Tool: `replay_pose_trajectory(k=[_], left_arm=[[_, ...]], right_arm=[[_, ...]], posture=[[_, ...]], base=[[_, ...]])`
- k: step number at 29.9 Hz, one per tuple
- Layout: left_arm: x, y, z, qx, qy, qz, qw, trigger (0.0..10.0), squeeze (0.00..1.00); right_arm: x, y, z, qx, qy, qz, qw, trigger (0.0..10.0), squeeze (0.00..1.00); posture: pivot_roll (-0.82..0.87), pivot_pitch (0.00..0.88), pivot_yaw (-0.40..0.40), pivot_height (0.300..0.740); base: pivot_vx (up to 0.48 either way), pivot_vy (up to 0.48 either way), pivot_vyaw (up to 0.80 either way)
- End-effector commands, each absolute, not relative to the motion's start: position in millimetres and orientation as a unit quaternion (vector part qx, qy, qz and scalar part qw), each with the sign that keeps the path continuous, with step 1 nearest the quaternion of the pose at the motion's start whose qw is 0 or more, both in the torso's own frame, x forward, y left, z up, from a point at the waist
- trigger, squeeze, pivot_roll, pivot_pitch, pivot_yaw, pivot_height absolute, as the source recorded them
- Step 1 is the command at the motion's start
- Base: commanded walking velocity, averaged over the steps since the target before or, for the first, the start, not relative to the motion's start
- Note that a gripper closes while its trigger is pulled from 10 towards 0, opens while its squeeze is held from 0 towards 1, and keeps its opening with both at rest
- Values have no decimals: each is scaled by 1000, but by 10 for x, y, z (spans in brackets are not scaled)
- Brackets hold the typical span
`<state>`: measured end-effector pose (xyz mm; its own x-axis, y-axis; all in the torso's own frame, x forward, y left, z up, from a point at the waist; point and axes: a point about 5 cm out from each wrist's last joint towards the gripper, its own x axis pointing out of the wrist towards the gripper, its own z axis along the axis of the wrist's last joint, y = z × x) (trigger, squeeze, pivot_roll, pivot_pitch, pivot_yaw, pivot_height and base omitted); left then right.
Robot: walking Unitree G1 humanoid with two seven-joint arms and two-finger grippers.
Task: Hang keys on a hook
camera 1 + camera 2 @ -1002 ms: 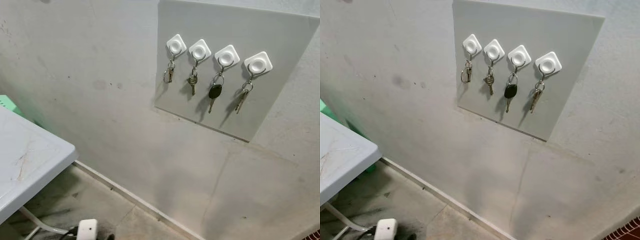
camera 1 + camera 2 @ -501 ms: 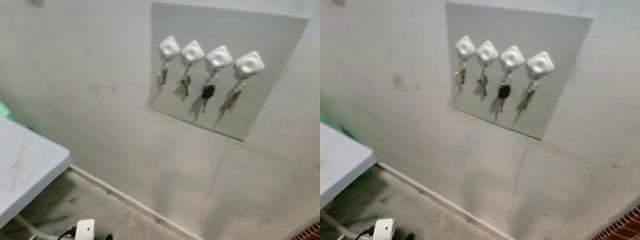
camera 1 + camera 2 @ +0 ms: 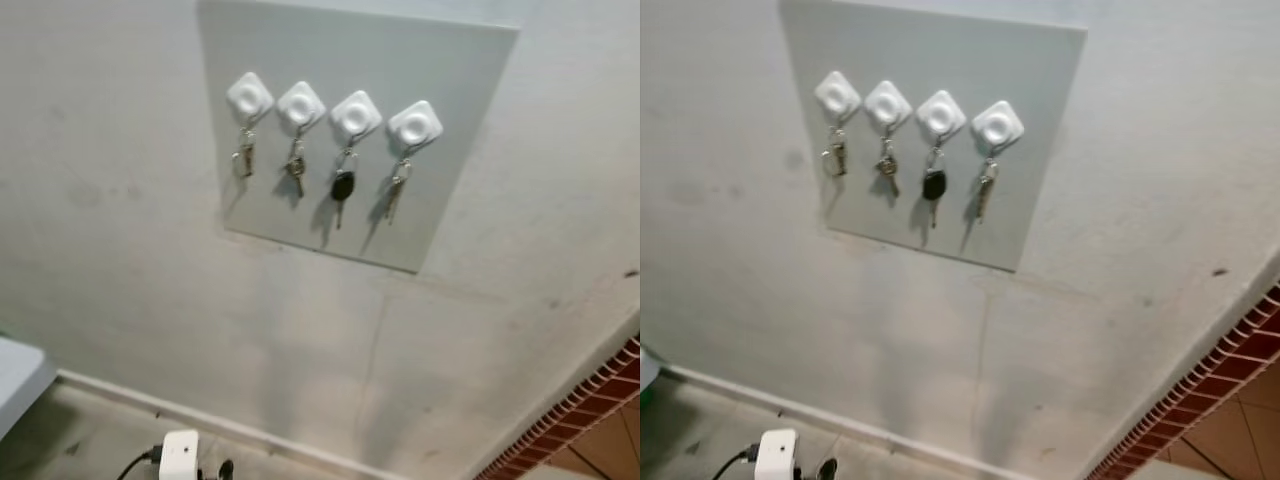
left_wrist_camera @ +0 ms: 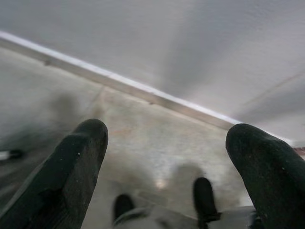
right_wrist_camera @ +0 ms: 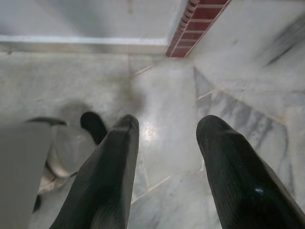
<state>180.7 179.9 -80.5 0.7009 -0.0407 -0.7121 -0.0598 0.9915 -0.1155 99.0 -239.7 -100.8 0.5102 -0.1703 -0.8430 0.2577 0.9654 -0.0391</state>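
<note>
A grey board on the wall carries several white diamond-shaped hooks in a row. Each hook holds keys: a small bunch on the leftmost hook, a key on the second, a black-headed key on the third and a bunch on the rightmost hook. My left gripper hangs down over the floor, open and empty. My right gripper likewise points at the floor, open, nothing between its fingers.
A white table corner shows at the lower left. A white block with a black cable, part of my left gripper, hangs above the floor. A red brick strip runs along the lower right.
The camera has turned right: the board, hooks and keys have slid left in the picture, the table has nearly left view and the brick strip has come in.
</note>
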Motion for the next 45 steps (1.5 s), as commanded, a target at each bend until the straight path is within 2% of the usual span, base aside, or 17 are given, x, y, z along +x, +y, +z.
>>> replay_pose_trajectory(k=[1,17,32,45], left_arm=[[1768,1888,-816,-63,393,18,917,10000,0],[1732,1954,-827,-55,401,25,914,10000,0],[1746,1934,-824,-46,402,13,914,10000,0],[1751,1923,-823,-50,401,11,915,10000,0]], right_arm=[[971,-2366,-1023,47,485,-121,865,10000,0],[977,-2334,-1029,44,486,-115,865,10000,0],[989,-2333,-1026,40,485,-114,866,10000,0],[967,-2329,-1034,44,489,-117,864,10000,0]], posture=[[-37,0,-29,740],[-39,0,-31,740],[-38,0,-28,740],[-40,0,-29,740]], base=[[0,0,-756],[0,0,-742],[0,0,0],[0,-421,0]])
